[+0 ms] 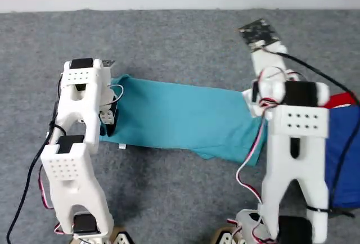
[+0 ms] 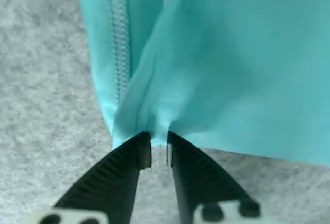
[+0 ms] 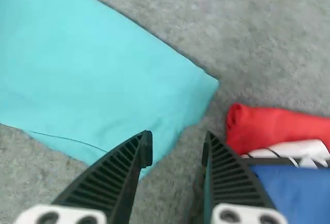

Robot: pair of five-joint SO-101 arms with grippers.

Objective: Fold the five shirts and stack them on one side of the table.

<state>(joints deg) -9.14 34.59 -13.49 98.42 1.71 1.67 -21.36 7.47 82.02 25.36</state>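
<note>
While the left gripper (image 2: 159, 149) clamps its black fingers together on the left hem of the long folded teal cloth shirt (image 1: 174, 117), the right gripper (image 3: 175, 149) hangs with fingers apart at the shirt's right corner. The shirt lies across the grey felt table (image 1: 169, 41). A stack of red, white and blue folded shirts (image 1: 343, 148) sits at the right.

The grey, felt-like bench (image 1: 169, 47) carries a teal shirt (image 1: 180, 117) laid across its middle, and at one side a folded pile — blue shirt (image 1: 343, 154) over red shirt (image 1: 340, 100).
</note>
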